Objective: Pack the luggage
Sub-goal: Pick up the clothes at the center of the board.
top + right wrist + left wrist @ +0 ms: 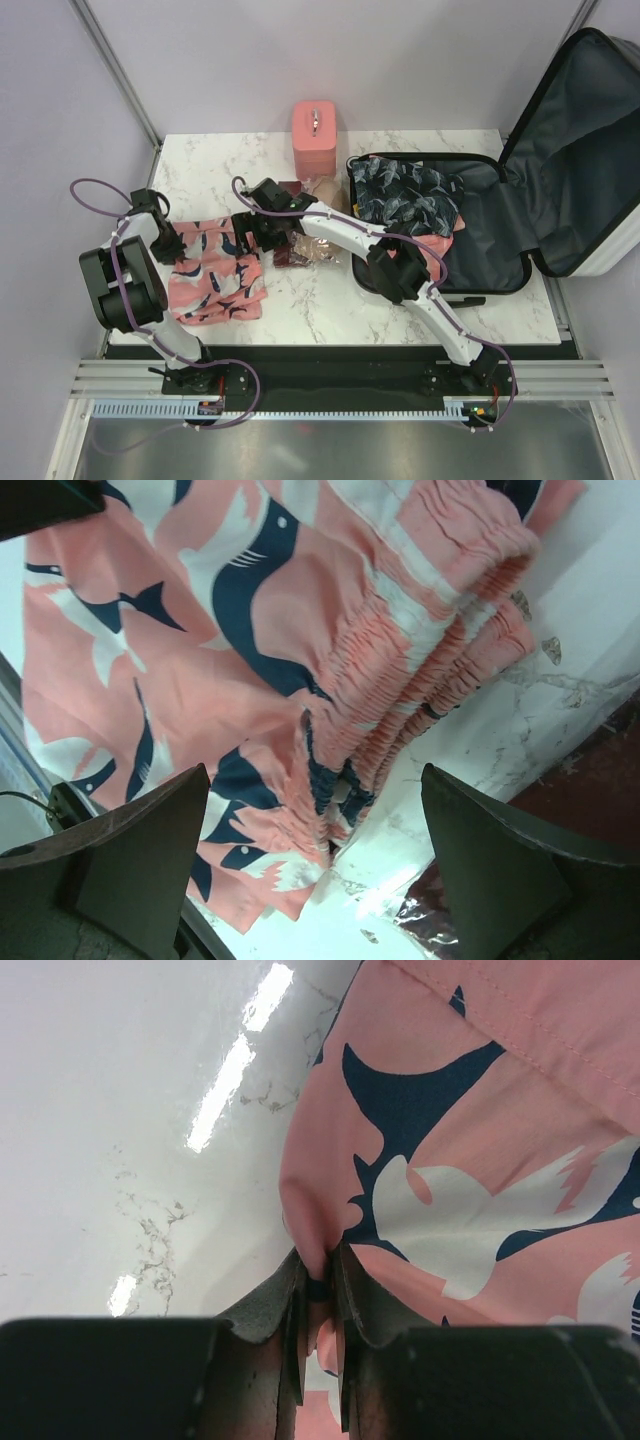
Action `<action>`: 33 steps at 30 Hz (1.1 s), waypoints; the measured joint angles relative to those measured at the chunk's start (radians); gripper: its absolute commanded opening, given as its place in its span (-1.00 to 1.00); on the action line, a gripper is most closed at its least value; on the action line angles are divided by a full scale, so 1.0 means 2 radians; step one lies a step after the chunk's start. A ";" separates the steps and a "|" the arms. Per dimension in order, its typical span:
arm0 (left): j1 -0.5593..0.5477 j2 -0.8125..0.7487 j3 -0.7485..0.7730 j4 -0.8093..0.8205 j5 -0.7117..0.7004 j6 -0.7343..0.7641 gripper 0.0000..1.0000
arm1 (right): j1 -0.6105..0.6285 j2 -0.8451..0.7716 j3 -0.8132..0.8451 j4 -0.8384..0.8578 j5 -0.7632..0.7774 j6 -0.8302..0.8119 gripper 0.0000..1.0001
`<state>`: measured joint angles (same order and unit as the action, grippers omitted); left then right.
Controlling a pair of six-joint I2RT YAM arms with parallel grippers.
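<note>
Left hand (318,1280) is closed on a fold at the edge of the pink shorts (450,1160). The right hand (312,775) hangs spread wide over their gathered waistband, gripping nothing. The shorts lie on the worktop (330,300), well apart from the luggage (495,245), which is open at the right end with a dark patterned garment (405,190) inside. Packing looks partly done, with the shorts and small packets (305,250) not yet in.

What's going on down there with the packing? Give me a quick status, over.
Left gripper pinching pink shorts on table; right gripper open above their waistband. Suitcase open, dark clothes inside. Packets lie between shorts and suitcase.
</note>
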<state>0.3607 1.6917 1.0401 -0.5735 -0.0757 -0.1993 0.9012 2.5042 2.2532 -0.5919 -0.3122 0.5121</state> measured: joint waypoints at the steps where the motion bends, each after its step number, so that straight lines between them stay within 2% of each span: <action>1: 0.000 -0.001 0.000 0.000 0.000 0.000 -0.59 | 0.000 0.005 0.000 -0.001 0.000 0.001 0.90; 10: 0.000 -0.002 -0.003 0.000 0.007 0.000 -0.59 | 0.000 0.009 -0.004 0.004 -0.001 0.013 0.86; 27: 0.001 -0.003 -0.018 0.004 0.025 0.000 -0.59 | 0.001 0.020 -0.033 0.078 -0.018 0.050 0.76; 29: 0.002 -0.003 -0.020 0.005 0.028 0.000 -0.59 | 0.002 0.022 -0.033 0.085 -0.019 0.055 0.72; 33: 0.002 -0.006 -0.024 0.009 0.035 0.000 -0.60 | 0.003 0.026 -0.033 0.095 -0.021 0.063 0.48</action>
<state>0.3653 1.6798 0.9916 -0.5564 -0.0059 -0.2001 0.9081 2.5561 2.1868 -0.4026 -0.3534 0.6373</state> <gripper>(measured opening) 0.205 0.807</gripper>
